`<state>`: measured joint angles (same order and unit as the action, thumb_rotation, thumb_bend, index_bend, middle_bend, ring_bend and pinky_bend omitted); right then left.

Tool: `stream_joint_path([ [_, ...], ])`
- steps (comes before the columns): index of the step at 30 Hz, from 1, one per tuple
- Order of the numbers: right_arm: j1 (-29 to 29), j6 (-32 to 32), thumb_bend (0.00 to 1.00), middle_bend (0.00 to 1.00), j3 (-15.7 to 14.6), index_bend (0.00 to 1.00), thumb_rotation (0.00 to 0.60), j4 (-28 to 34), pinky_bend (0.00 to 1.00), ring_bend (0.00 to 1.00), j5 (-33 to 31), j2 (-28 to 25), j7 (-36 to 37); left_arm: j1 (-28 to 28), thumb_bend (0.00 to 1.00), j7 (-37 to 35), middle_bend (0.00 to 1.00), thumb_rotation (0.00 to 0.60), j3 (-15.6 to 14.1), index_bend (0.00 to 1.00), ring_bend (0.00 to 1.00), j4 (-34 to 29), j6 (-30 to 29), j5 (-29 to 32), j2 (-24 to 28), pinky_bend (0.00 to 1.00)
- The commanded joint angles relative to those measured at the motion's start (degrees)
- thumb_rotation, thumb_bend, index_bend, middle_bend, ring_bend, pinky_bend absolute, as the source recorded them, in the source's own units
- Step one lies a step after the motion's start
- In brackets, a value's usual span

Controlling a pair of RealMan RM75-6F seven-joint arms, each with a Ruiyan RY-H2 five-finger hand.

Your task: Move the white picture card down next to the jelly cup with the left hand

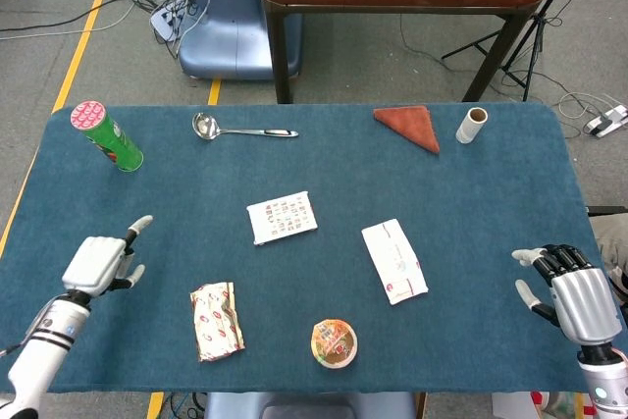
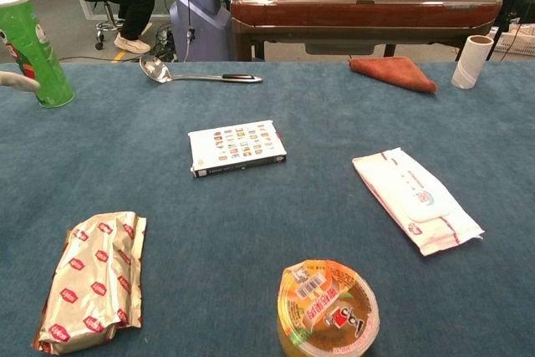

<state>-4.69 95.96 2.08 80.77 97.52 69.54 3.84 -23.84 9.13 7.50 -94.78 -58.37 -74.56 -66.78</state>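
The white picture card (image 1: 282,217) (image 2: 236,146) lies flat in the middle of the blue table. The jelly cup (image 1: 334,342) (image 2: 328,308) stands near the front edge, below and right of the card. My left hand (image 1: 102,262) hovers over the table's left part, well left of the card, fingers apart and holding nothing; only a fingertip (image 2: 18,81) shows at the left edge of the chest view. My right hand (image 1: 573,293) stays at the right edge with fingers spread and nothing in it.
A gold snack packet (image 1: 217,320) lies left of the jelly cup. A white wipes pack (image 1: 393,260) lies to its upper right. A green chip can (image 1: 106,135), a ladle (image 1: 240,129), a brown cloth (image 1: 408,127) and a paper roll (image 1: 471,125) line the far side.
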Motion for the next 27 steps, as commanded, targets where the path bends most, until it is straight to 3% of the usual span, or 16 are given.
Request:
stream_joint_path([
  [1,-0.03,0.12,0.28,0.48,0.09,0.40,0.600,0.07,0.37,0.36,0.10,-0.12,0.18,-5.07,0.43,3.02,0.82,0.600,2.62,0.07,0.68,3.04,5.24,5.31,-4.63,0.91],
  [8,-0.36,-0.54,0.27,0.48,0.32,0.40,0.600,0.20,0.37,0.36,-0.35,-0.53,0.98,-12.34,0.47,6.63,0.91,0.600,4.79,0.09,0.75,8.40,11.79,12.46,-10.02,0.94],
  [17,-0.06,-0.13,0.28,0.48,0.57,0.40,0.600,0.72,0.37,0.36,-0.83,-0.99,1.72,-19.02,0.56,9.47,0.95,0.600,5.14,0.08,0.76,14.69,16.62,18.46,-15.13,0.94],
  [27,-0.21,-0.63,0.28,0.48,0.47,0.40,0.600,0.82,0.37,0.36,-0.91,-1.37,2.83,-24.81,0.68,11.65,1.00,0.600,6.01,0.16,0.87,15.69,18.71,24.87,-17.82,0.98],
])
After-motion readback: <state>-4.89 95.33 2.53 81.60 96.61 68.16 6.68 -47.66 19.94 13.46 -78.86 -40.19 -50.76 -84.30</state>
